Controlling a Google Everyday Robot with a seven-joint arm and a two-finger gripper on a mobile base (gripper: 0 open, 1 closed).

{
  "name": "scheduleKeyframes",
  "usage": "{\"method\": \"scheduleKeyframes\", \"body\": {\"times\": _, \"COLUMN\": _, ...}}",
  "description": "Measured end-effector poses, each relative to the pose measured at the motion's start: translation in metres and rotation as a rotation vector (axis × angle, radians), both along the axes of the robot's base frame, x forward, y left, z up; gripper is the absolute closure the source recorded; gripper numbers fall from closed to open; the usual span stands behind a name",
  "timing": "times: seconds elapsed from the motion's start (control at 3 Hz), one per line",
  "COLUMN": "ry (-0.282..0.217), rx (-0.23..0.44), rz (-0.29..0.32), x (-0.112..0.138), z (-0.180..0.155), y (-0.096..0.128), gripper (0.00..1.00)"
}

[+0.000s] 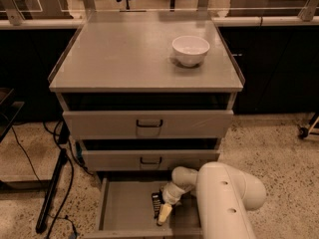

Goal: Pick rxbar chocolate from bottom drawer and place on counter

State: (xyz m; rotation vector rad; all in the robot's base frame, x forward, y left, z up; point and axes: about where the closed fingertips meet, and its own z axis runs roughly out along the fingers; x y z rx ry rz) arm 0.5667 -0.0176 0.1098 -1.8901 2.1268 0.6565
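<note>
The gripper (164, 212) hung in the bottom drawer (124, 209), just beside the rxbar chocolate (155, 202) on its floor, with its jaws empty, whether open or closed impossible to tell, and the move to the counter (114, 59) not yet done

The one camera is looking down from high in front of the drawer cabinet, facing its drawer fronts, so the counter (124, 59) is filling the upper half and the bottom drawer (124, 210) is lying at the lower edge. The robot's arm (229, 198) is entering close to the lens at lower right, with the gripper (164, 211) reaching into that drawer.
</note>
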Motion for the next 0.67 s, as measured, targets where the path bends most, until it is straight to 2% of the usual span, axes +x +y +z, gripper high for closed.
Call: {"method": "scheduleKeyframes", "body": {"times": 0.67, "ry": -0.003, "rx": 0.003, "rz": 0.018, "x": -0.0008, "z": -0.0034, "y": 0.0036, "gripper": 0.00}}
